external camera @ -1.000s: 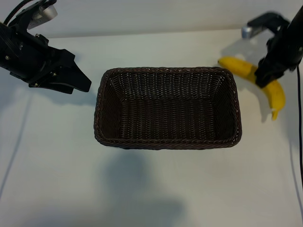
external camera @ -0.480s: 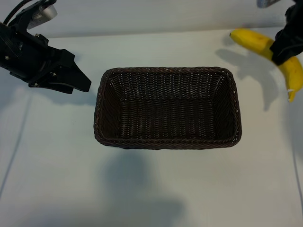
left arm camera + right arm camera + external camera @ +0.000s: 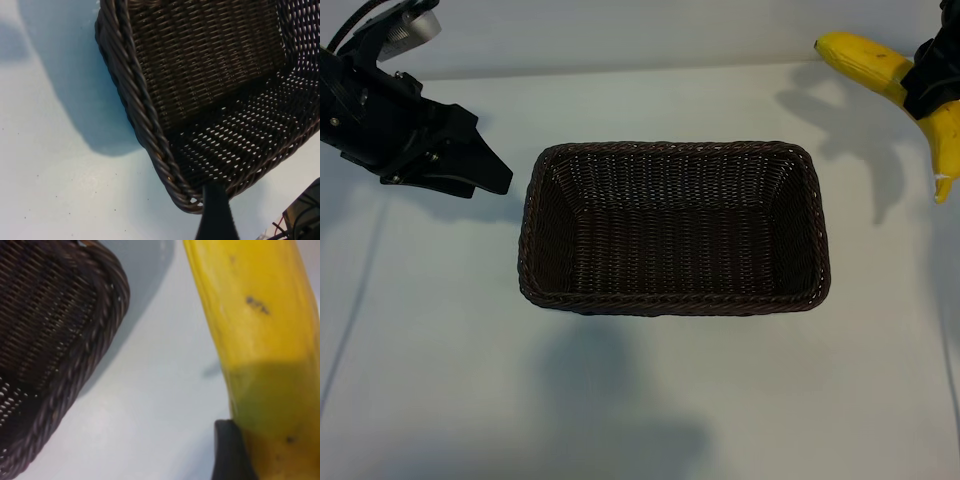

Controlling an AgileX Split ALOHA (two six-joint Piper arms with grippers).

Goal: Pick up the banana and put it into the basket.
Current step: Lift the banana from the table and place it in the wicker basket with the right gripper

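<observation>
The banana [image 3: 880,65] is light, soft under a smooth skin and easy to bruise, so the thick middle is the best place for a gentle hold. The right gripper [image 3: 932,85] is clamped on that middle, and the banana hangs in the air at about two o'clock from the basket [image 3: 525,225], well apart from it. Close by the basket at ten o'clock the left gripper [image 3: 485,170] is parked with its fingers apart.

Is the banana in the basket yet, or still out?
Out. The right gripper holds the banana in the air off to the basket's right; the basket is empty.
</observation>
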